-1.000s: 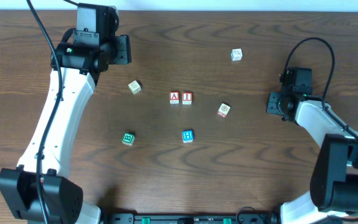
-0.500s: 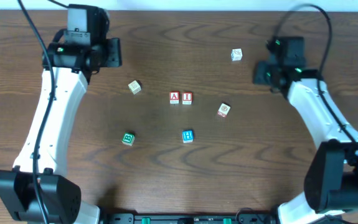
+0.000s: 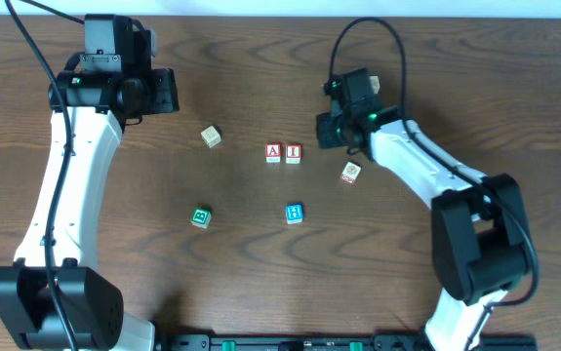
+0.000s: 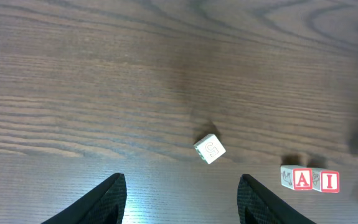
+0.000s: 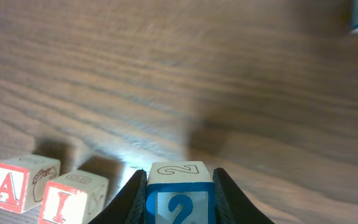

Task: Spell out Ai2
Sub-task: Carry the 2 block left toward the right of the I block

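Observation:
The red-lettered A block (image 3: pixel 273 152) and I block (image 3: pixel 293 152) stand side by side at the table's middle. They also show in the right wrist view, A (image 5: pixel 7 186) and I (image 5: pixel 66 202), and in the left wrist view, A (image 4: pixel 302 179) and I (image 4: pixel 329 181). My right gripper (image 3: pixel 332 129) is shut on a blue and white 2 block (image 5: pixel 180 196), just right of and behind the I block. My left gripper (image 3: pixel 170 90) is open and empty at the back left, its fingers (image 4: pixel 182 202) wide apart above bare table.
A cream block (image 3: pixel 211 136) lies left of the A block and shows in the left wrist view (image 4: pixel 210 149). A tan block (image 3: pixel 350 173) lies right of the I block. A green block (image 3: pixel 200 216) and a blue block (image 3: pixel 294 213) lie nearer the front.
My right arm swung from the right edge to the back right, then to the middle. The white block at the back right is still in its spot. My left arm drifted left.

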